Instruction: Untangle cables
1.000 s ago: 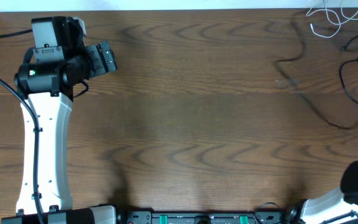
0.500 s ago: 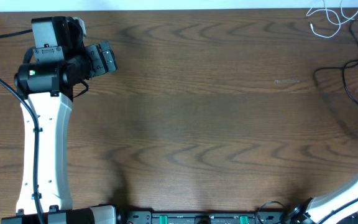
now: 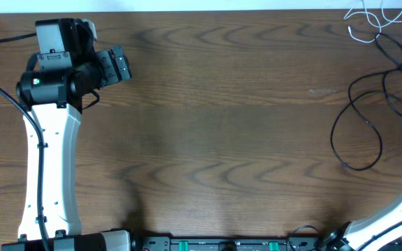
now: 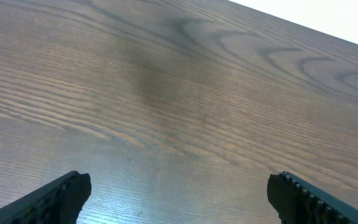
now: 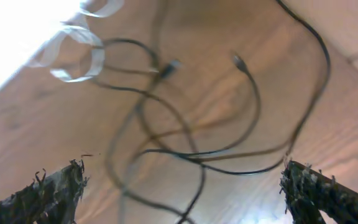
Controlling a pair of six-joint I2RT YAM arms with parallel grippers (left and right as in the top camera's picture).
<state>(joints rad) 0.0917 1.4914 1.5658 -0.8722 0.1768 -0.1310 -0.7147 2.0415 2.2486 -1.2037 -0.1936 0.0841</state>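
**Subject:** black cable [image 3: 333,134] and white cable [image 3: 375,21], both near the far right corner of the table [image 3: 222,104].

1. **Position.** The white cable sits in that corner as a small loose tangle. The black cable begins beside it and runs away from the corner toward the near edge, along the right side. It lies in several wide loops that cross one another, and the largest loop is the one farthest from the corner.
2. **Contact btwn cords.** In the overhead view a black strand reaches the white tangle. The wrist view is blurred there, so I cannot tell whether they are knotted or merely overlaid.
3. **Right gripper** [image 5: 182,190]. Fingers are spread wide w/ nothing gripped. The black loops lie on the wood ahead of and below it, and the white cable lies beyond them, cornerward. Two small plug ends [image 5: 173,65] show among the loops.
4. **Left gripper** [image 4: 185,199]. Also spread wide and empty, over bare wood, well apart from the corner.
5. **Judgement.** The right arm [image 3: 389,219] is much the nearer, so the next pick prob. falls to it. Best taken across one lone strand, away from the crossings.
6. **Materials.** Both cords are thin, round and limp, and the black one is matte. The table is smooth brown wood-grain, so a pulled cord will likely slide and drag neighbouring loops along.
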